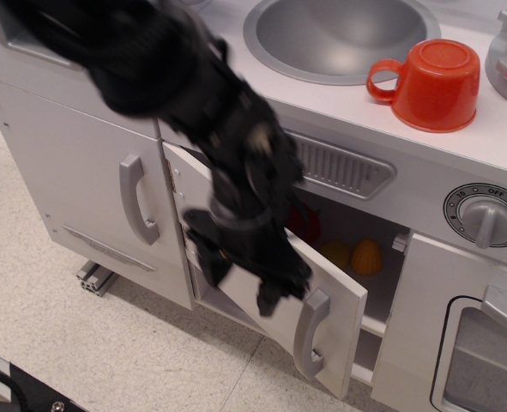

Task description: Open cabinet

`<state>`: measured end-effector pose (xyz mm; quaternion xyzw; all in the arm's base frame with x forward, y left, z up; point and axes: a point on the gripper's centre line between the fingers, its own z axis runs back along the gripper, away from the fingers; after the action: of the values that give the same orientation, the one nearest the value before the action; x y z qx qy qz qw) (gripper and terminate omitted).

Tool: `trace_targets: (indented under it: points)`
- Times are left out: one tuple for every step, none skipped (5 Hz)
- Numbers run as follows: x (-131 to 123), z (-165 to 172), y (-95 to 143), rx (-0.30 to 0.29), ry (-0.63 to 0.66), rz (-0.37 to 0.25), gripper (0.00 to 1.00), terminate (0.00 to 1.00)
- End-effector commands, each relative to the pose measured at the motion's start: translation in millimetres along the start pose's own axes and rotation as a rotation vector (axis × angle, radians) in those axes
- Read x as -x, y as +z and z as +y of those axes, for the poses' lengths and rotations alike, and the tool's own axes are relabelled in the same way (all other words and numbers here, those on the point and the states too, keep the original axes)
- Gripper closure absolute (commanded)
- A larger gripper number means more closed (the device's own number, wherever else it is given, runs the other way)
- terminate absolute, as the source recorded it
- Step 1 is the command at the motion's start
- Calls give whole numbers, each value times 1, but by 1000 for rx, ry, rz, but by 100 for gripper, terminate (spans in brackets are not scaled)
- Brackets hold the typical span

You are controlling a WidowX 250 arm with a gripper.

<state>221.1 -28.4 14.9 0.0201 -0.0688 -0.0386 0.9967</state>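
The gripper [262, 279] hangs in front of the cabinet [274, 296] door, which stands swung outward with its hinge side to the left of the jaws. The door's loop handle [310, 330] lies just right of and below the jaws. Behind and right of them, inside the compartment, sit a few small items [352, 255] on the shelf. The tall narrow door [81, 180] with its own handle stands to the left. Above and right, on the counter, the sink [343, 34] lies left of the cup [431, 83], and the knob [486, 216] sits far right.
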Motion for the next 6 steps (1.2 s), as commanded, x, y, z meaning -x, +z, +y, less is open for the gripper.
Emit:
trace_targets:
  points:
    - [-34, -15, 47, 69, 67, -133, 0, 0]
    - [-53, -27, 47, 68, 88, -185, 0, 0]
    - [-69, -36, 38, 61, 98, -221, 0, 0]
    - [-77, -46, 26, 50, 83, -219, 0, 0]
    - [-78, -51, 6, 30, 53, -216, 0, 0]
    - [-75, -47, -14, -33, 36, -187, 0, 0]
